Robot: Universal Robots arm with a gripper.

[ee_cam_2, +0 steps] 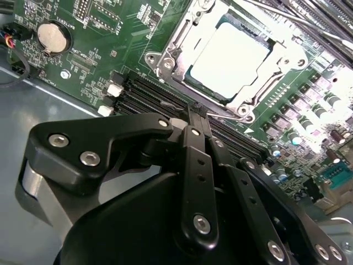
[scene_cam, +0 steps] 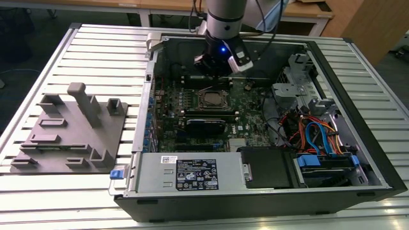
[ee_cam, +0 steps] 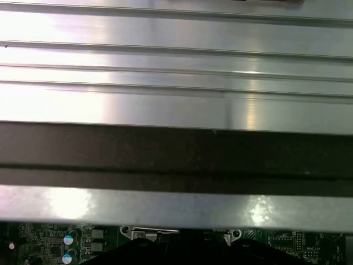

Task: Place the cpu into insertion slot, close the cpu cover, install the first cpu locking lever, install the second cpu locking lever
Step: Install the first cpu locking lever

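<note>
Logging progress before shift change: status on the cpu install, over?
Gripper shut, nothing seen in it, at the insertion slot edge. Cpu seated, cpu cover down around it. Nothing in the way.

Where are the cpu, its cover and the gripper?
cpu (ee_cam_2: 229,61): second wrist view, middle of its pale face.
cover (ee_cam_2: 175,47): second wrist view, on one side of its metal frame.
gripper (ee_cam_2: 197,118): second wrist view, midway between its fingertips.
</note>
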